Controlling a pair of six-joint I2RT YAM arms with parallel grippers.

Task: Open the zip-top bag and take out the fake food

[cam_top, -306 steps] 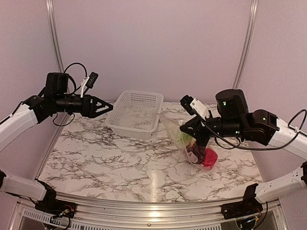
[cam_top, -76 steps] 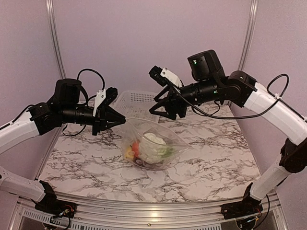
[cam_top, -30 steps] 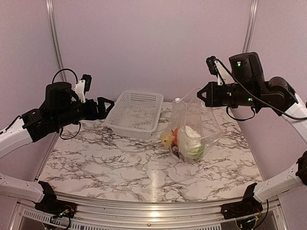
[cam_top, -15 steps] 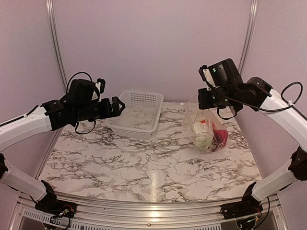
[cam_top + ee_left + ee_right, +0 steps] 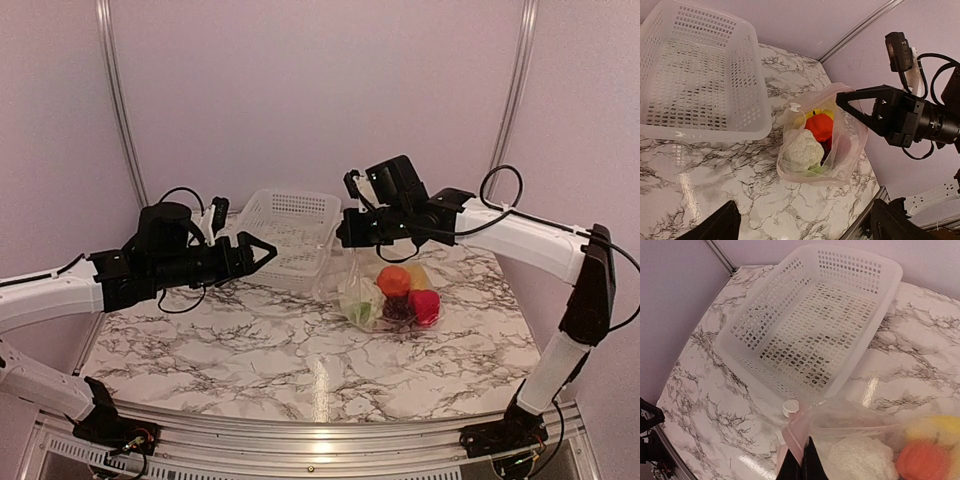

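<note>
The clear zip-top bag (image 5: 352, 272) rests on the marble table (image 5: 250, 340), held up by its top edge. Inside it are the white-green cabbage (image 5: 358, 298), orange fruit (image 5: 393, 281), dark grapes (image 5: 400, 309), a red piece (image 5: 426, 305) and a yellow piece (image 5: 418, 275). My right gripper (image 5: 343, 238) is shut on the bag's pinkish zip edge (image 5: 802, 432), beside the white slider (image 5: 790, 406). My left gripper (image 5: 263, 252) is open and empty, pointing at the bag from the left. In the left wrist view its fingers (image 5: 715, 227) frame the bag (image 5: 850, 145), whose mouth gapes.
A white perforated basket (image 5: 285, 235) stands at the back, just left of the bag and between the two grippers. It also shows in the left wrist view (image 5: 695, 80) and the right wrist view (image 5: 810, 315). The purple back wall is close behind.
My right gripper has carried the bag from the right side toward the table's middle and lowered it beside the basket. My left arm has swung right and forward toward the bag.
</note>
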